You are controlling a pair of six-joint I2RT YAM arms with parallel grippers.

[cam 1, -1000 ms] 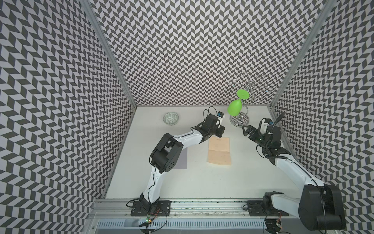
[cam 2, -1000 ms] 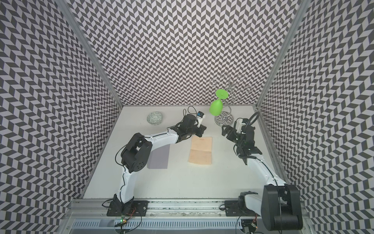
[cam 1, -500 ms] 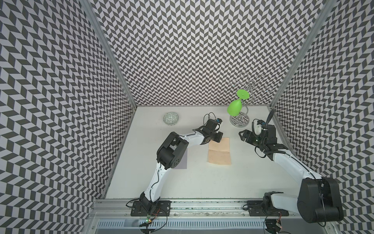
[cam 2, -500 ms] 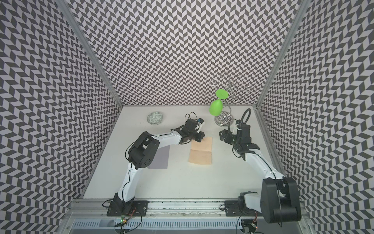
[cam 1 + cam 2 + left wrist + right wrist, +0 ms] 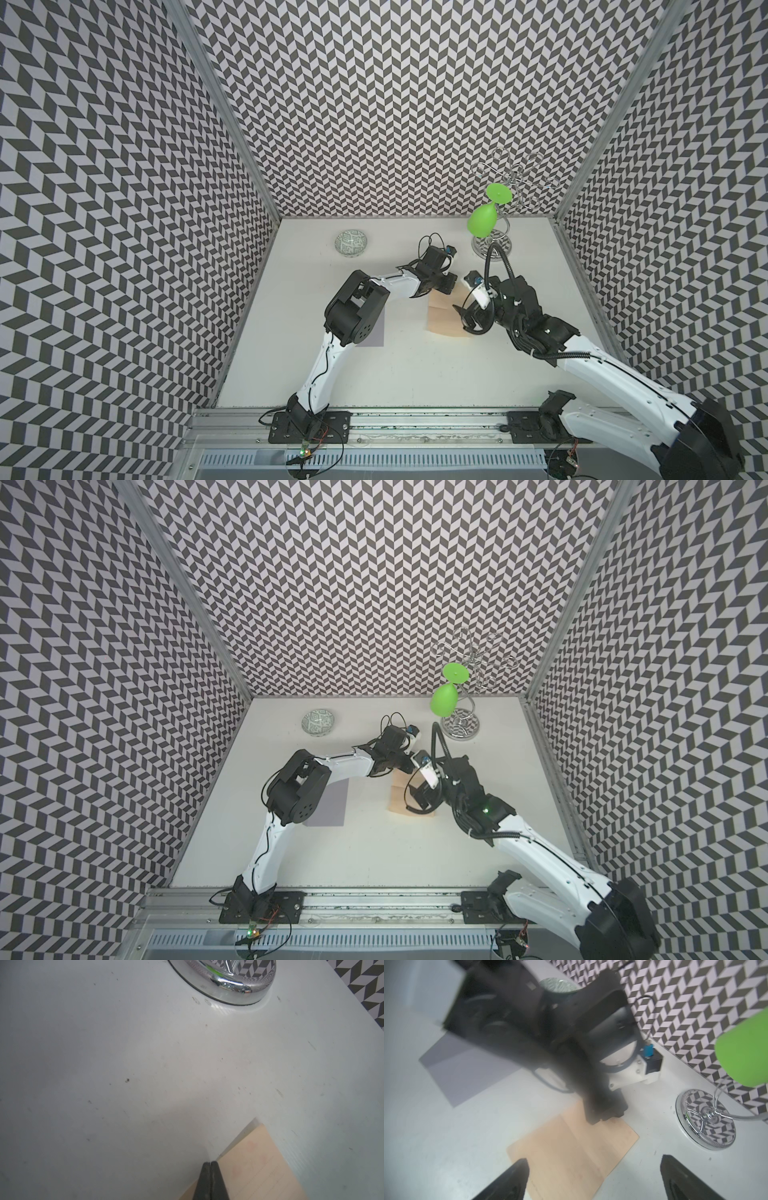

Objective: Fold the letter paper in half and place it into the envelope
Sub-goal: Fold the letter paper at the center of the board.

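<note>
The letter paper [image 5: 442, 320] is seen flat on the counter [image 5: 415, 374], unfolded — its far edge met by the shut jaws of the left gripper [image 5: 211, 1164], with those of the right gripper [image 5: 593, 1159] spread wide above it. The envelope [image 5: 372, 336] lies apart, untouched — folding and insertion remain.

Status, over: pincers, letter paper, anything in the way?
Left pincer shut at letter paper far edge. Right pincer open above it. Paper not yet folded. Left elbow overhangs envelope.
</note>
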